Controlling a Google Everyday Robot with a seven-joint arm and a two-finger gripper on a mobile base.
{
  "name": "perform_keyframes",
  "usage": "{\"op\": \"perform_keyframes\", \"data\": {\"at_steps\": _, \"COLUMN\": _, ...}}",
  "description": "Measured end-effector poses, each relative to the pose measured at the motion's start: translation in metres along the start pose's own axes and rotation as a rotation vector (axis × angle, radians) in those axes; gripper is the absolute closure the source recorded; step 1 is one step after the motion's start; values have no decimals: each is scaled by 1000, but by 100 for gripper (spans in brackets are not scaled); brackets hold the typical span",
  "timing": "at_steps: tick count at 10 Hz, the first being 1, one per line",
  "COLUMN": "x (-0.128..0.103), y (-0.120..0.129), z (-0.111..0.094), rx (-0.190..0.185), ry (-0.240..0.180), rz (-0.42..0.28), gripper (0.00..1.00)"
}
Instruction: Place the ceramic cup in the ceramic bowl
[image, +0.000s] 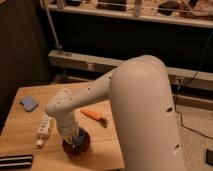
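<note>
Apparently open gripper (75, 136), arm bent down over ceramic bowl (76, 146).

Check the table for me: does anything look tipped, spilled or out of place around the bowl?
Nothing stands out. The small light-blue ceramic cup sits inside the round reddish-brown ceramic bowl, with the gripper directly over it. The orange carrot, white tube and flat blue square pad lie apart on the wooden table; nothing spilled.
</note>
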Motion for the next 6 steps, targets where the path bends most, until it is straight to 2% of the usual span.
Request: {"op": "perform_keyframes", "data": {"at_steps": 6, "x": -4, "y": -6, "z": -6, "rx": 5, "ry": 5, "rz": 29, "gripper": 20}}
